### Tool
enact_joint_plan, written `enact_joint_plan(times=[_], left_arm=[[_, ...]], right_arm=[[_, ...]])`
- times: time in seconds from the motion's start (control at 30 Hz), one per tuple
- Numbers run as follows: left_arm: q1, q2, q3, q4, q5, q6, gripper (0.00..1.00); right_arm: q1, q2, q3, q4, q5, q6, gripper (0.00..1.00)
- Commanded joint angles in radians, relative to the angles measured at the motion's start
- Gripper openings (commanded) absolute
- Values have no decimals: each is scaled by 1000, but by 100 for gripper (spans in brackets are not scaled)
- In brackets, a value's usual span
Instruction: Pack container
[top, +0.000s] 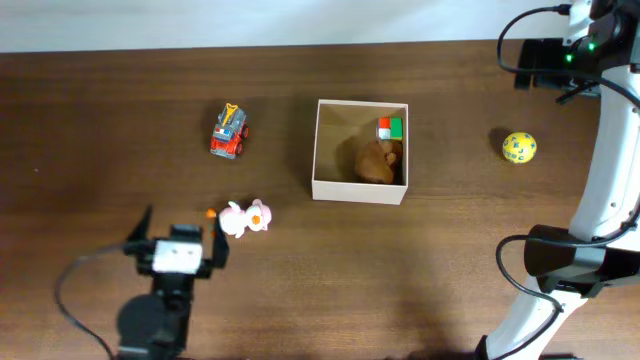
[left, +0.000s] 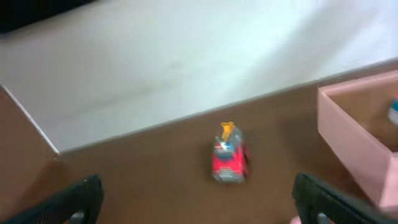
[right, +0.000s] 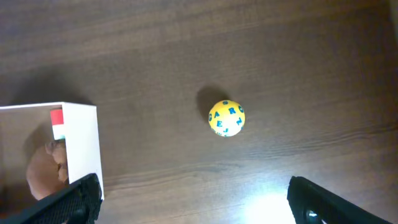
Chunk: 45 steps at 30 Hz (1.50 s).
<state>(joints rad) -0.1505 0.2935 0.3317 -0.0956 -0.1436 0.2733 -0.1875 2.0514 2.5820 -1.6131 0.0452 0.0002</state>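
Our left hand (left: 202, 202) faces the red toy truck (left: 229, 160), our right hand (right: 193, 199) the yellow lettered ball (right: 226, 117), both wide open, empty, to fill the white-walled cardboard container (top: 360, 190).

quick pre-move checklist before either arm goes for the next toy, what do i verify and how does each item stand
1. Left gripper open and empty: ok.
2. Right gripper open and empty: ok.
3. Fire truck upright on its wheels, ahead of the left gripper, nothing touching it: ok.
4. Yellow ball free on the table, ahead of the right gripper: ok, though it may roll.
5. Room in the container: ok; the brown toy and red-green block sit on one side only.
6. Pink toy clear of the left gripper: cannot tell, no view shows whether there is a gap.
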Motion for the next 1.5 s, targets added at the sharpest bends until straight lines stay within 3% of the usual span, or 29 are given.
enact_joint_plan(times=[0.0,0.27,0.43,0.6,0.87,0.97,1.2,1.47], left_arm=[[-3,168,219,-51,-34,35,99],[-3,705,719,-403,170,66,99],[-4,963,887,-589,272,64,99],[-4,1109,907,-597,314,55,99],[-4,1167,907,-644,312,79,99],[-4,1181,907,-681,313,153,100],[-4,1233,907,-813,248,443,90],[-4,1397,906,-859,199,515,89]], right_arm=[[-3,3,6,1,9,9,99],[-3,3,6,1,9,9,99],[-3,3,6,1,9,9,99],[-3,3,6,1,9,9,99],[-3,3,6,1,9,9,99],[-3,3,6,1,9,9,99],[-3,3,6,1,9,9,99],[-3,3,6,1,9,9,99]])
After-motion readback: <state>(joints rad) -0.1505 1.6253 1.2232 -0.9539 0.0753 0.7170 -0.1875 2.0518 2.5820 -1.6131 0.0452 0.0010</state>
